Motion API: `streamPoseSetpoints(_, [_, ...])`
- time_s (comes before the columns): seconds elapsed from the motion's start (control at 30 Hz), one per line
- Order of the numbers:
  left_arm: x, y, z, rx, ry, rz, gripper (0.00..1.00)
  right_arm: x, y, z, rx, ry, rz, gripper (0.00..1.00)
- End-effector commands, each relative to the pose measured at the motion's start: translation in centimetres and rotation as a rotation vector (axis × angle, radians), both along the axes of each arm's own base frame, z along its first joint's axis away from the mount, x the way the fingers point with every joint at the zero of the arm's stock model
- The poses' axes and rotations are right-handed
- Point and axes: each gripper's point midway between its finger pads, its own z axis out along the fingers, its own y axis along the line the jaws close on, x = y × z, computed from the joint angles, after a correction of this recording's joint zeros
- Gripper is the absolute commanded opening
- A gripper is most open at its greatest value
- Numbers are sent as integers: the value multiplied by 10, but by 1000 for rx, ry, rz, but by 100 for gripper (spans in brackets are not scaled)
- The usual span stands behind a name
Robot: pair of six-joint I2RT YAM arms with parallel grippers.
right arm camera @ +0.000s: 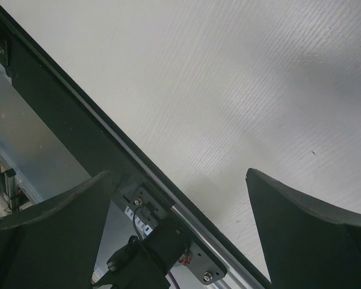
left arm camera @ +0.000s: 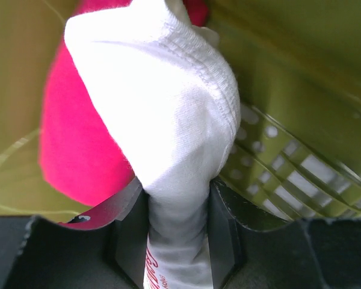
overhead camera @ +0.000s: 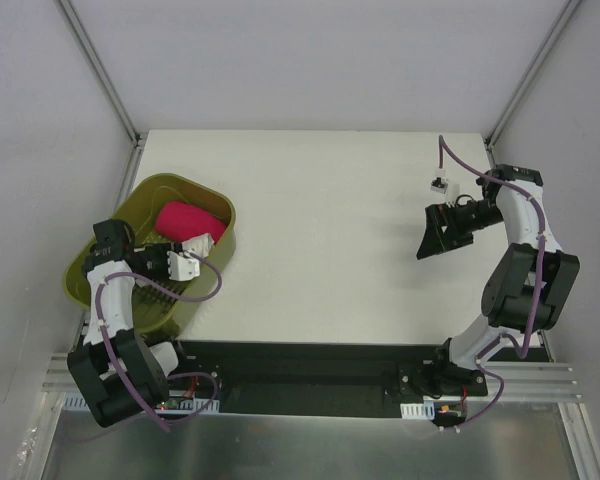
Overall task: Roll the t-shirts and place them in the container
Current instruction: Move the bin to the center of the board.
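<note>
**White shirt pinched in the bin by the left gripper**

The white shirt (left arm camera: 168,114) lay bunched in the olive bin (overhead camera: 140,195) at the left edge of the table (overhead camera: 330,230). It pressed against the pink roll (left arm camera: 72,150) beside it. One fold of the shirt ran up between the fingers of the left gripper (left arm camera: 174,211), which was clamped on it. The stitched hem stood beyond the fingertips, and a strip of red lettering showed lower down between the jaws. This pinch was probably taken to put the shirt into the bin beside the pink roll. The pink one appeared already rolled. The right gripper (right arm camera: 180,180) hung over bare table on the right, well apart from the bin, with its jaws spread wide and holding nothing. It was probably waiting to help.
</note>
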Motion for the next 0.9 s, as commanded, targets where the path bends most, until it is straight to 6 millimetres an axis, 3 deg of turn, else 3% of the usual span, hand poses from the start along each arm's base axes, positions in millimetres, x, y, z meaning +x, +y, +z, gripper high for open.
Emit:
streamPoseSetpoints(0.0, [9, -40, 37, 191, -441, -473, 0, -29, 13, 20, 51, 114, 28, 96])
streamPoseSetpoints(0.13, [7, -64, 19, 156, -409, -591, 0, -18, 17, 28, 52, 70, 50, 96])
streamPoseSetpoints(0.27, [26, -90, 18, 136, -439, -658, 0, -14, 21, 30, 49, 68, 70, 96])
streamPoseSetpoints(0.3, [42, -93, 26, 138, -465, -628, 0, -15, 23, 30, 50, 76, 77, 96])
streamPoseSetpoints(0.33, [48, -111, 24, 119, -448, -659, 0, -16, 25, 29, 52, 78, 83, 96])
streamPoseSetpoints(0.37, [62, -111, 21, 161, -412, -621, 0, -17, 27, 28, 54, 78, 92, 96])
streamPoseSetpoints(0.4, [95, -108, 44, 151, -422, -486, 0, -16, 29, 27, 61, 79, 97, 96])
streamPoseSetpoints(0.43, [111, -116, 29, 156, -348, -458, 0, -16, 31, 27, 61, 80, 103, 96])
streamPoseSetpoints(0.47, [142, -118, 52, 192, -345, -372, 0, -16, 33, 25, 58, 78, 116, 96])
streamPoseSetpoints(0.5, [161, -119, 33, 199, -273, -329, 0, -16, 35, 24, 56, 75, 124, 96])
streamPoseSetpoints(0.53, [178, -119, 37, 199, -259, -281, 0, -16, 36, 24, 54, 74, 129, 96])
streamPoseSetpoints(0.57, [207, -117, 64, 197, -288, -196, 0, -15, 39, 24, 49, 68, 144, 96])
streamPoseSetpoints(0.6, [222, -116, 49, 197, -250, -173, 0, -16, 40, 24, 48, 72, 151, 96])
streamPoseSetpoints(0.67, [242, -117, 64, 193, -283, -152, 0, -14, 43, 28, 50, 57, 162, 96])
streamPoseSetpoints(0.8, [233, -121, 57, 205, -290, -208, 0, -4, 58, 47, 33, -58, 202, 96])
streamPoseSetpoints(0.87, [220, -117, 45, 215, -264, -213, 0, 4, 78, 59, -11, -130, 210, 96])
